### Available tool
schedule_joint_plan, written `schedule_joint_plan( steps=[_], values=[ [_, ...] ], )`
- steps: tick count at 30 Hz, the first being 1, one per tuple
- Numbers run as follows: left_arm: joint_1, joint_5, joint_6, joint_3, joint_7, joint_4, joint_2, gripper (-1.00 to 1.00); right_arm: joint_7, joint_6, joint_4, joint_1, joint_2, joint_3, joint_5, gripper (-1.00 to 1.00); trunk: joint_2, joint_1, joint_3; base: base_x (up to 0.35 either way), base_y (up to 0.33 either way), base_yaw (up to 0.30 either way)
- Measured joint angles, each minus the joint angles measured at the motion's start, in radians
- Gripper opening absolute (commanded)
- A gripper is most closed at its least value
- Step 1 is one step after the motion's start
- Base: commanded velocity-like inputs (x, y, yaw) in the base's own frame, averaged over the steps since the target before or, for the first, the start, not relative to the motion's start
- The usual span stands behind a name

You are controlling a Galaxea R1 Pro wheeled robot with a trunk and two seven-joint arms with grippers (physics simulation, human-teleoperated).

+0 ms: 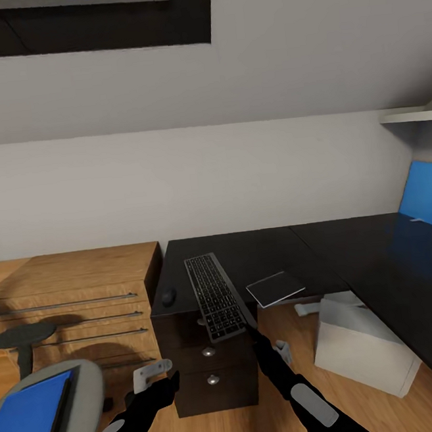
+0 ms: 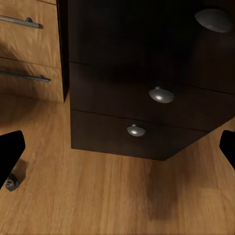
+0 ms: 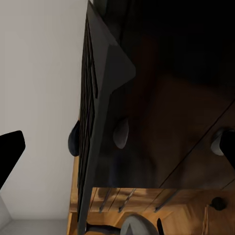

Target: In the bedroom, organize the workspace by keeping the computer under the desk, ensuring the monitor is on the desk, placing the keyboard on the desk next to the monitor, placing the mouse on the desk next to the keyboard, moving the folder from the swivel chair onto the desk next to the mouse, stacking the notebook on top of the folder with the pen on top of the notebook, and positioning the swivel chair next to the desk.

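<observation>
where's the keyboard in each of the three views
Head view: the keyboard lies centre, on the desk end above the drawers, overhanging the front edge.
Right wrist view: seen edge-on from below, a long grey strip.
Left wrist view: not in it.
Shared landmark: the round silver drawer knobs.

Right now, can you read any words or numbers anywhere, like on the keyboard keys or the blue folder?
No readable text anywhere.
The keyboard: the keys are too small and blurred to show any letters.
The folder on the swivel chair: plain blue cover, no label.
The notebook on the desk: plain dark cover, nothing written.
The mouse and the computer: no brand mark shows.
</observation>
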Motion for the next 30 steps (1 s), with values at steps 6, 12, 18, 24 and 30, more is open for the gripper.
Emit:
schedule_joint_plan(
  steps=[6,12,18,24,30],
  values=[
    [0.0,0.0,0.0,0.0,0.0,0.0,0.0,1.0,0.0,0.0,0.0,0.0,0.0,0.0,0.0,1.0,0.0,0.0,0.0,0.184,0.113,0.0],
    [0.0,0.0,0.0,0.0,0.0,0.0,0.0,1.0,0.0,0.0,0.0,0.0,0.0,0.0,0.0,1.0,0.0,0.0,0.0,0.067,0.044,0.0],
    [0.0,0.0,0.0,0.0,0.0,0.0,0.0,1.0,0.0,0.0,0.0,0.0,0.0,-0.001,0.0,1.0,0.0,0.0,0.0,0.145,0.116,0.0],
    [0.0,0.0,0.0,0.0,0.0,0.0,0.0,1.0,-0.001,0.0,0.0,0.0,0.0,0.0,0.0,1.0,0.0,0.0,0.0,0.061,0.043,0.0],
    [0.0,0.0,0.0,0.0,0.0,0.0,0.0,1.0,-0.004,-0.001,-0.002,0.0,0.001,0.003,0.006,-1.0,0.0,0.0,0.0,0.003,0.002,0.0]
  ],
)
